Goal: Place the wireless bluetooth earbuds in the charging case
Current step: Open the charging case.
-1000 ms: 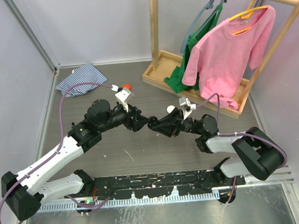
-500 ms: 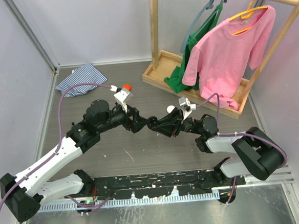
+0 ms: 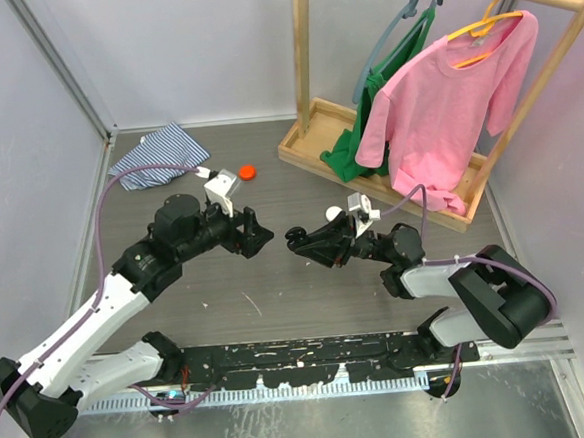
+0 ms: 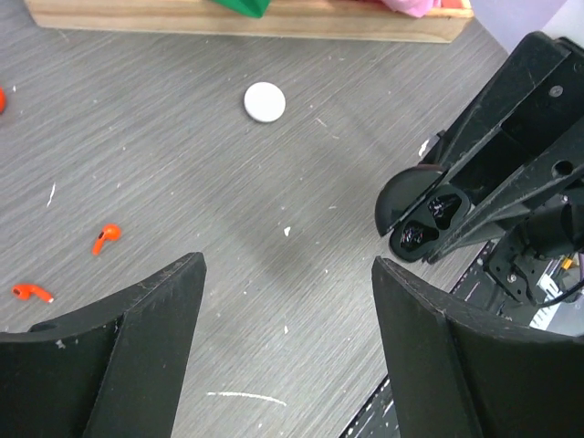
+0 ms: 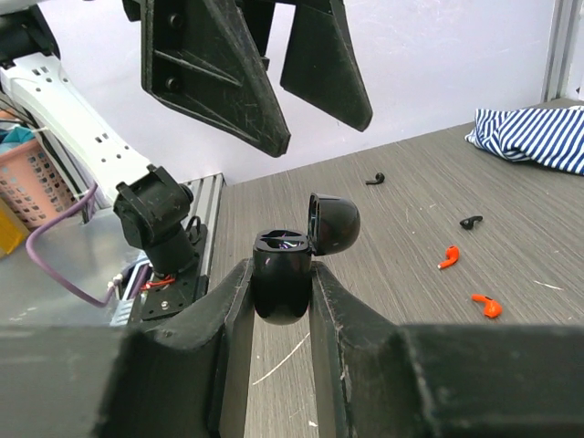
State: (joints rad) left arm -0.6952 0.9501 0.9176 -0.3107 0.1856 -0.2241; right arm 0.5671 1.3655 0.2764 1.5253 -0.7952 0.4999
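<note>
My right gripper [image 5: 281,271] is shut on the black charging case [image 5: 281,285], which it holds upright above the table with the lid swung open; the inside is dark. The case [image 4: 424,224] also shows in the left wrist view, and the right gripper [image 3: 300,240] sits mid-table in the top view. My left gripper [image 3: 261,235] stands open and empty just left of the case, with its fingers [image 4: 137,338] wide apart. Two orange earbuds [image 4: 106,237] [image 4: 32,292] lie on the table. The right wrist view shows orange earbuds [image 5: 447,256] [image 5: 486,306] and black earbuds [image 5: 375,179] [image 5: 471,221].
A white puck [image 4: 265,101] and an orange puck [image 3: 248,170] lie on the table. A wooden clothes rack [image 3: 317,142] with a pink shirt [image 3: 454,97] stands at the back right. A striped cloth [image 3: 157,153] lies at the back left.
My left gripper has drawn back to the left, away from the case, and opened wider. The right gripper has kept the case in place.
</note>
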